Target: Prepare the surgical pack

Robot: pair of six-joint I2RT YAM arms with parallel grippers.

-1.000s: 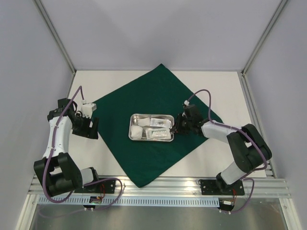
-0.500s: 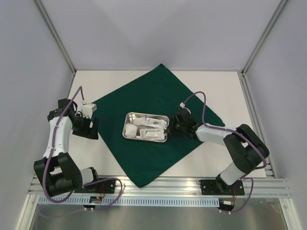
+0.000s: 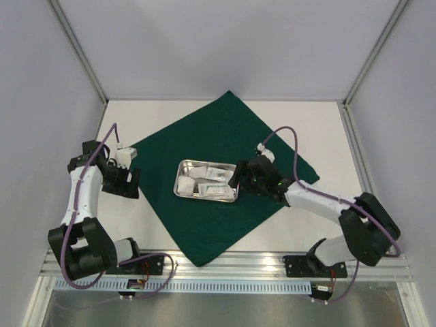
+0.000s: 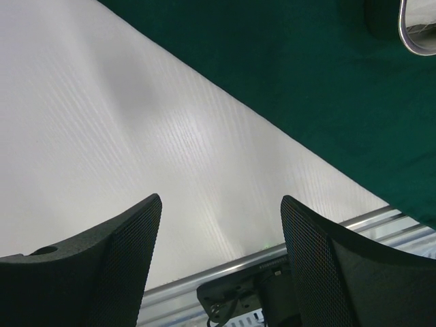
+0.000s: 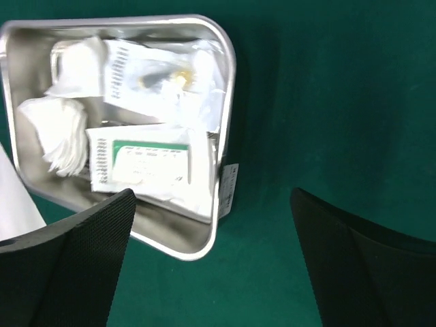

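Note:
The surgical pack's dark green cloth (image 3: 218,129) lies flat as a diamond on the white table. Near its middle stands the small steel tray (image 3: 204,199) holding white gauze (image 5: 58,129) and clear pouches (image 5: 146,163). My right gripper (image 3: 236,180) is at the tray's right end; in the right wrist view the right gripper (image 5: 212,204) is open, its fingers straddling the tray's near corner (image 5: 230,68) without gripping it. My left gripper (image 3: 122,187) hangs open over bare table left of the cloth, nothing between its fingers (image 4: 136,231). No metal instruments are clearly visible.
An aluminium rail (image 3: 225,262) runs along the near table edge and carries both arm bases. Frame posts (image 3: 78,51) and grey walls close in the left, right and back. The cloth's edge (image 4: 306,82) and a tray corner (image 4: 422,34) show in the left wrist view.
The right gripper slid the tray a little to the left, then opened and let go of it. The left arm has not moved.

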